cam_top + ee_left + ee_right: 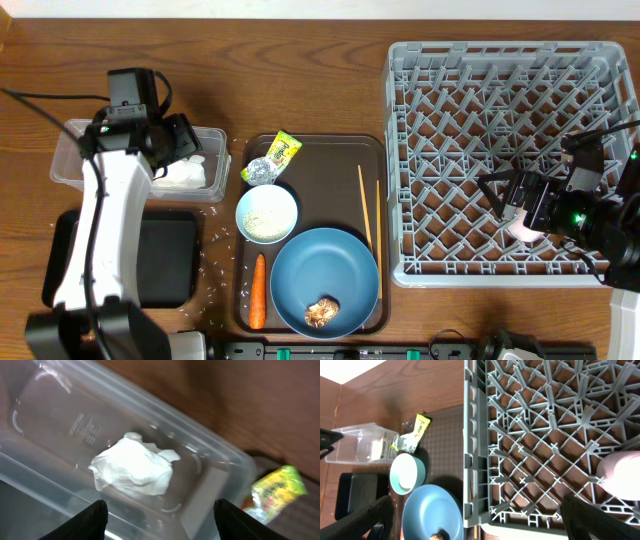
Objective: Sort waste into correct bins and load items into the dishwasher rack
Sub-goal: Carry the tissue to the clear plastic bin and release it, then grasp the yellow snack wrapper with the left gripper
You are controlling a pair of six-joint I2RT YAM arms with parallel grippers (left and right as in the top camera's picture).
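White paper scrap (132, 467) lying in clear plastic tub (200, 432).
Left gripper (160, 510) spread wide above it, empty; right gripper (476, 510) fully spread over dishwasher rack (475, 435), holding nothing.

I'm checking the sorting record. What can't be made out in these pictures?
Pink cup: overhead, partly under the right arm; right wrist view, cut off by the right edge.
Black tray: overhead, left part behind the left arm.
Brown lump: right wrist view, cut off by the bottom edge.
Bowl contents: overhead, too small to identify.
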